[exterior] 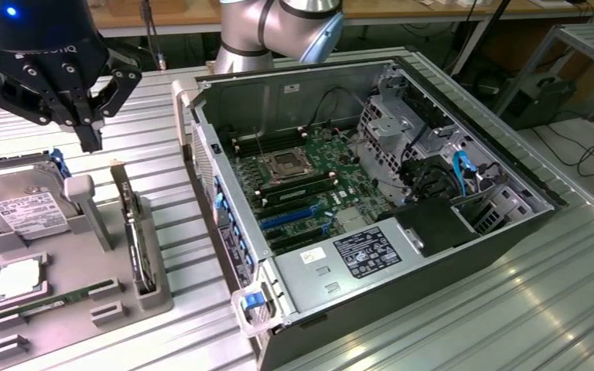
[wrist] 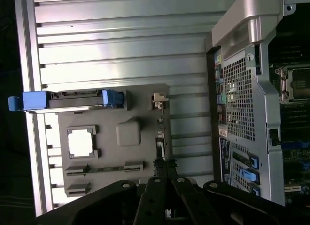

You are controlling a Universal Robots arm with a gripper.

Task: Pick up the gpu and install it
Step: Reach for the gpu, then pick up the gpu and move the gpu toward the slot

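Observation:
The gpu [exterior: 129, 224] stands on edge in a slot along the side of the grey holder [exterior: 90, 270] that faces the case. I see it as a thin dark card with a metal bracket at its far end. From the wrist, the gpu [wrist: 160, 137] appears edge-on at the holder's rim [wrist: 145, 89]. My gripper [exterior: 90, 141] hangs a little above the card's far end, slightly toward the exterior view's left, fingers pressed together and holding nothing. In the wrist view the gripper [wrist: 164, 168] tips meet directly over the card's edge.
The holder also carries a silver hard drive [exterior: 24, 205] with blue tabs, a processor chip [exterior: 18, 278] and a green memory stick [exterior: 59, 297]. The open computer case [exterior: 483, 239] lies on the exterior view's right, its motherboard [exterior: 297, 182] and blue slots [exterior: 291, 220] exposed.

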